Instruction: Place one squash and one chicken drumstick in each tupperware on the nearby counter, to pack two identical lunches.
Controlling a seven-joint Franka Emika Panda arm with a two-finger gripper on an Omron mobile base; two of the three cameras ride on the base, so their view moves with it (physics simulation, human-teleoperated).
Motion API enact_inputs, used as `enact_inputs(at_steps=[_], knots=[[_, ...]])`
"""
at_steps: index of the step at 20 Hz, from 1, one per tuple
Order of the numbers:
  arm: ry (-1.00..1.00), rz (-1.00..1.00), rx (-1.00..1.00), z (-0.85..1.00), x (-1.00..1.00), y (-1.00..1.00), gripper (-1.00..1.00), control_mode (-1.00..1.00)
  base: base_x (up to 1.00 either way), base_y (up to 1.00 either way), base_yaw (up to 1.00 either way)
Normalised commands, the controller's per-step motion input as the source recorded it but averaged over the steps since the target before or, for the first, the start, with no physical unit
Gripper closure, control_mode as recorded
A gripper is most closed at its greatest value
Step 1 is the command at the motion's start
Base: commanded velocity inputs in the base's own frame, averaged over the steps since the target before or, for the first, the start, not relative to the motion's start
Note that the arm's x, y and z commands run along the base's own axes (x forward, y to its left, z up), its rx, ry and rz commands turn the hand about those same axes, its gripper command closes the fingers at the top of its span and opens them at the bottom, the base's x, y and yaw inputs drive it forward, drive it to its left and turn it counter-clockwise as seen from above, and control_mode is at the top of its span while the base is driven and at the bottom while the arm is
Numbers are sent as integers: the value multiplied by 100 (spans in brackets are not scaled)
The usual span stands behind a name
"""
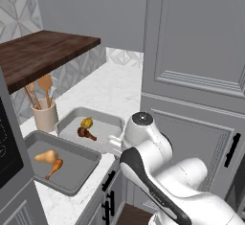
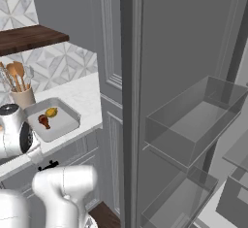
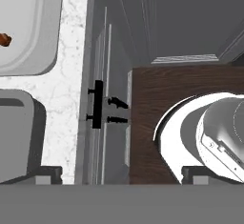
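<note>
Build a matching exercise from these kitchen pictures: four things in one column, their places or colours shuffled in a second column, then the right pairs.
Things:
1. squash
2. dark drumstick
3. crock of wooden utensils
4. shelf

Places or colours:
A. dark brown wood, above the counter
B. in the far tray, beside a small yellow food
C. in the near tray, next to an orange drumstick
D. beige, standing on the counter behind the trays

Pairs: 1-C, 2-B, 3-D, 4-A
</note>
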Motion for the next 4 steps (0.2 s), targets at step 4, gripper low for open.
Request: enact_inputs(at_steps=[4], knots=[[0, 0, 0, 0, -9, -33, -100, -100, 0, 0, 0]])
